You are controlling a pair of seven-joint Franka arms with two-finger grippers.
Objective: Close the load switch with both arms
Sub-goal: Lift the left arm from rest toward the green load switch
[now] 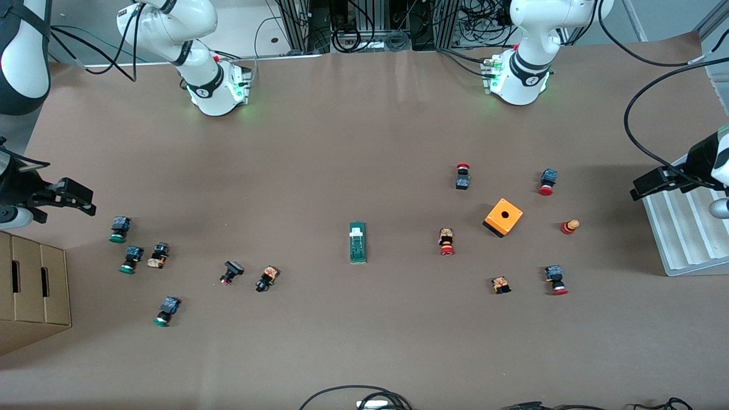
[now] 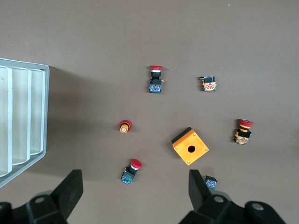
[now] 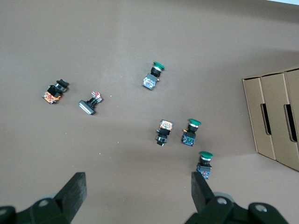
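The load switch [image 1: 357, 242], a narrow dark-green bar with a white tab, lies flat in the middle of the table, apart from everything else. It shows in neither wrist view. My right gripper [image 1: 77, 198] hangs open and empty over the table at the right arm's end, above the green-capped buttons; its wrist view shows the jaws wide apart [image 3: 138, 184]. My left gripper [image 1: 646, 187] hangs open and empty over the edge of the white tray at the left arm's end; its wrist view shows the jaws wide apart [image 2: 134, 181].
An orange box with a hole [image 1: 503, 217] and several red-capped push buttons [image 1: 446, 241] lie toward the left arm's end. Several green-capped buttons [image 1: 131, 259] lie toward the right arm's end. A cardboard box [image 1: 34, 285] and a white ribbed tray [image 1: 683, 228] stand at the table's ends.
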